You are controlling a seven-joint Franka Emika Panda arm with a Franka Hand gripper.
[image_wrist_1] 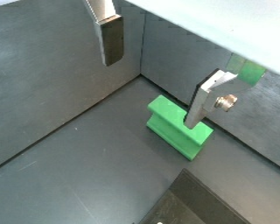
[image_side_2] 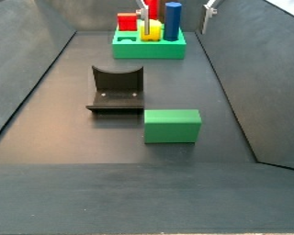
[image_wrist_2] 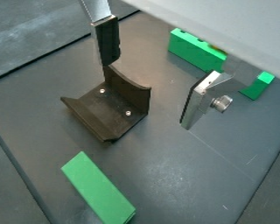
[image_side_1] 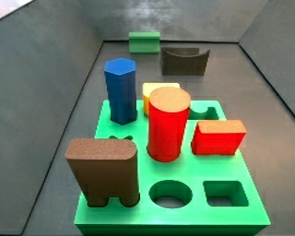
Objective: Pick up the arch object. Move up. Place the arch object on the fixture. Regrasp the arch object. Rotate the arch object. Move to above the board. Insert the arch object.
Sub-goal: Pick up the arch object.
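Note:
The arch object (image_wrist_1: 175, 125), a small bright-green block, lies flat on the dark floor near the wall and also shows in the other wrist view (image_wrist_2: 195, 48) and both side views (image_side_2: 172, 126) (image_side_1: 145, 41). The fixture (image_wrist_2: 108, 109) (image_side_2: 115, 89) (image_side_1: 183, 61), a dark block with a scooped top, stands between it and the board (image_side_1: 113, 217) (image_side_2: 150, 49). My gripper (image_wrist_1: 154, 93) (image_wrist_2: 150, 94) hangs open above the floor, over the gap between fixture and arch object. Nothing is between its silver fingers (image_wrist_1: 112, 39).
Pegs stand in the board: a blue hexagonal post (image_side_1: 121, 90), a red cylinder (image_side_1: 168, 123), a red block (image_side_1: 219, 136), a big brown notched block (image_side_1: 103, 169). Dark walls ring the floor. The green arch object lies beside the fixture.

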